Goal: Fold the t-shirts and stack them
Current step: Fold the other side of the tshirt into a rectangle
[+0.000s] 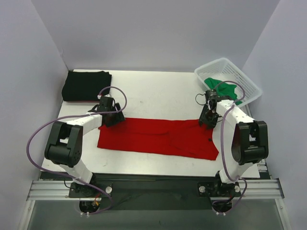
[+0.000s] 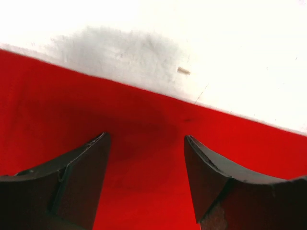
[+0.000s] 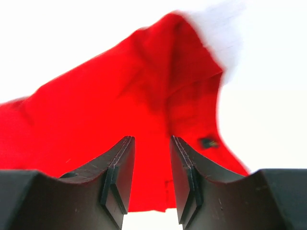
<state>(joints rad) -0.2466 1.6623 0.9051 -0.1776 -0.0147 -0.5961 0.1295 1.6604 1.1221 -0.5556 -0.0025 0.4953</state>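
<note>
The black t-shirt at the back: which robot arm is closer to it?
Left. The left fingers hang just in front of the black t-shirt, over the far edge of the red t-shirt; the right fingers are across the table, near the basket.

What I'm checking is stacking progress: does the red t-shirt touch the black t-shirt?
Apart. The top external view shows a strip of bare white table separating the red t-shirt from the black t-shirt.

Lab test cell: white table (image 1: 158,96) walled by plain panels (image 1: 153,33).
</note>
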